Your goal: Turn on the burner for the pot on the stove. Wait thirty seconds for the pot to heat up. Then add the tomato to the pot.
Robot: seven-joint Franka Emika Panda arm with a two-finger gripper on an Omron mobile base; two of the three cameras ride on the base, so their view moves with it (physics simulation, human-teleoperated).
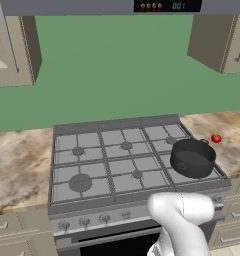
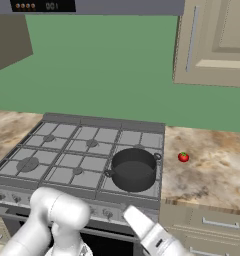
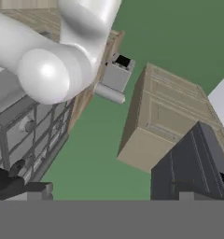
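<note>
Though small and smooth, likely to handle as a light, slightly yielding, roll-prone thing: so reads the tomato (image 1: 216,138) (image 2: 183,157). Sits on the marbled counter (image 1: 237,125) (image 2: 217,175) near the stove (image 1: 92,155) (image 2: 67,150), at about one o'clock from the pot (image 1: 193,157) (image 2: 133,169) in the left base view and two o'clock in the right base view. Apart from the pot, not touching it.

Best taken from above, across the round middle and below the green stem top, with a gentle squeeze. Too hard risks bruising or splitting; too far off-centre risks squirting it away along the counter. Judged easy to lift.

Stands upright at four o'clock on the stove top, on the front right grate square: the pot. Looks stiff and fairly heavy; needs no moving, only something dropped in. Shows a dark interior with nothing in it. No flame to be seen beneath, so judged at the first step: turning one of the front knobs (image 1: 84,220) (image 2: 107,214), probably toward the right end, though cannot tell which serves that burner.

At the gripper (image 3: 111,193): spread wide, pinching nothing, pointed up toward a wall cabinet (image 3: 170,116) and the dark hood (image 3: 193,163) in the hand view.
</note>
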